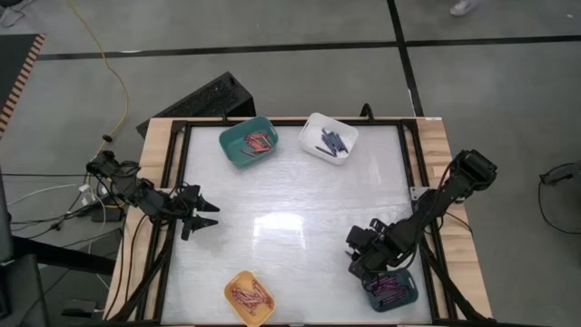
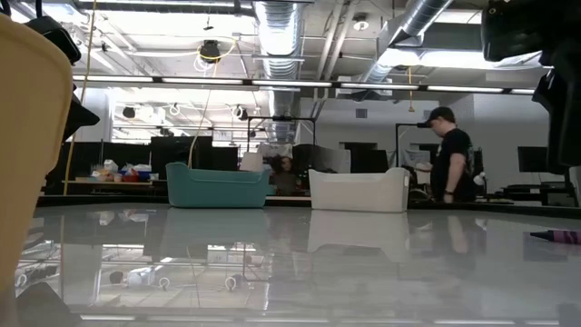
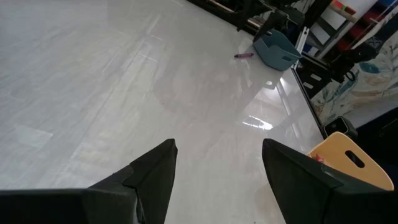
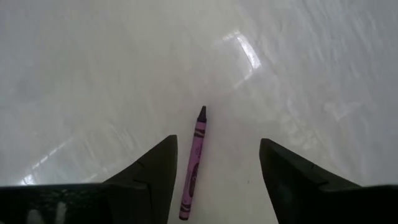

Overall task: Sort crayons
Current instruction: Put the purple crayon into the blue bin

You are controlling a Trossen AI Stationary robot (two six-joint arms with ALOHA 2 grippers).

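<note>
Crayon (image 4: 193, 164) on table, between open right hand (image 4: 217, 177) fingers

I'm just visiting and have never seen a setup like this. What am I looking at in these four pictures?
Two dark robot arms work at a white table. One picture looks down from above, one looks level across the tabletop, and two come from cameras on the wrists. On the table stand a teal plastic bin, a white plastic bin, a yellow plastic bin and a dark blue bin, each holding small crayons. The right hand is open over a loose magenta crayon lying on the table, not holding it. The left hand waits open and empty at the left edge.
</note>
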